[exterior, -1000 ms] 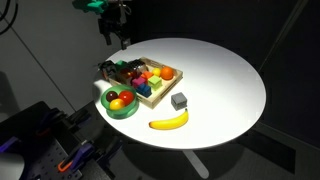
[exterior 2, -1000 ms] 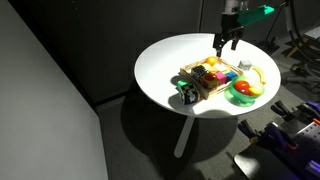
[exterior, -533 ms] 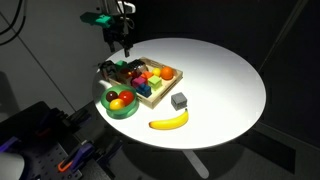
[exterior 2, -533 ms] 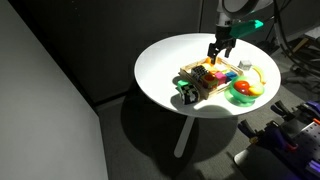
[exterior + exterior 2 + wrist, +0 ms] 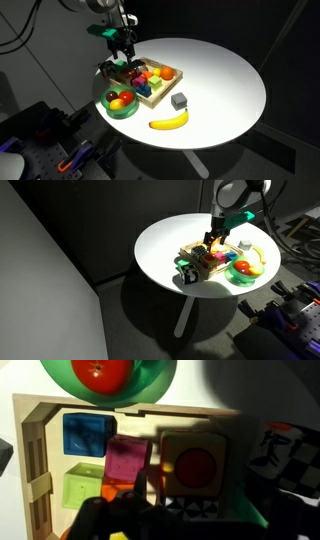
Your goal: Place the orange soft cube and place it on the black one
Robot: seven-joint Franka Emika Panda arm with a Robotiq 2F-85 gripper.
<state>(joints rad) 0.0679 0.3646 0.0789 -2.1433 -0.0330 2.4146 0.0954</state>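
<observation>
The fingers (image 5: 126, 56) hang just above the wooden tray (image 5: 160, 96); they are spread wide open.

No readable text or labels anywhere.

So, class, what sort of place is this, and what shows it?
Probably a robotics lab: a robot arm over a round white table, a dark backdrop behind, and cabled equipment beside it.

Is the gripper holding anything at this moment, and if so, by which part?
Nothing: the gripper hangs empty above the wooden tray.
</observation>
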